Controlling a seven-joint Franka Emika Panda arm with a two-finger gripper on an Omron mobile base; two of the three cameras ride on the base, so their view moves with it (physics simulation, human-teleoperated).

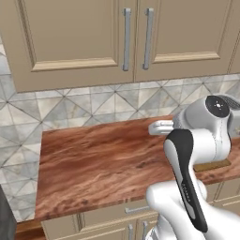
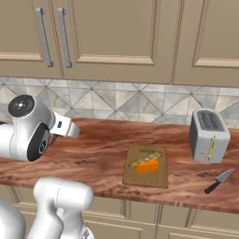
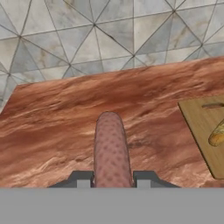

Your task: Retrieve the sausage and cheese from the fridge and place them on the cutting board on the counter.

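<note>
The sausage [image 3: 111,148] sits clamped between my gripper [image 3: 111,178] fingers, above the counter [image 3: 57,127]. The cheese [image 2: 148,166] lies on the cutting board [image 2: 133,177], beside what looks like bread [image 2: 145,157].

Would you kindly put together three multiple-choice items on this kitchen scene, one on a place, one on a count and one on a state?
1. Where does the orange wedge of cheese lie?
A. on the tan wooden cutting board
B. on top of the toaster
C. on the bare counter by the knife

2. How many slots does the silver toaster have on top?
A. one
B. two
C. four

3. What is the state of the robot's hand?
A. open and empty
B. shut on the black-handled knife
C. shut on the reddish-brown sausage

Answers:
1 A, the wedge rests on the board in the right base view.
2 B, two dark slots show side by side.
3 C, the hand view shows the sausage standing between the finger tips.
</note>
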